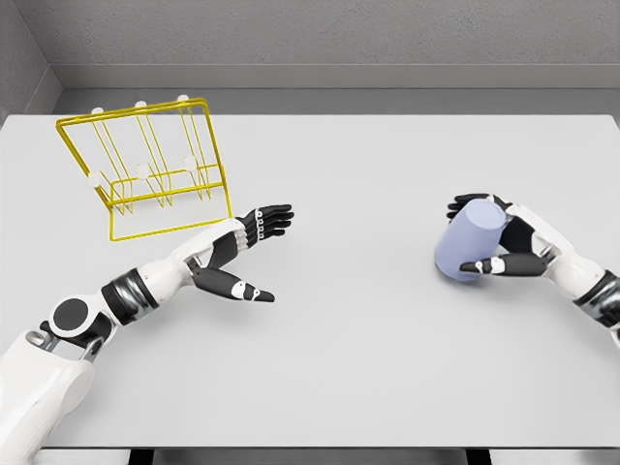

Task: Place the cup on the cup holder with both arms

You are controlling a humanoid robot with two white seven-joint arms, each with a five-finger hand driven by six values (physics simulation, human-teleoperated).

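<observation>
One step done: my right hand [504, 237] fingers grasp the cup [469, 242].
Left hand [254, 232]: fingers spread, holding nothing.
Remaining: handover, then rack [145, 165].

The left arm enters from the lower left corner, its white upper segment low in view, a round dark joint at the elbow, the forearm angled up and to the right. The left hand [250, 244] is flat and relaxed, dark fingers stretched toward the right, thumb splayed out below them, holding nothing. The right arm enters from the right edge, forearm pointing left and slightly up. The right hand [496, 235] is curled in a grasp, fingers wrapped over the top and the thumb pressed along the lower side of the cup [469, 242].
</observation>
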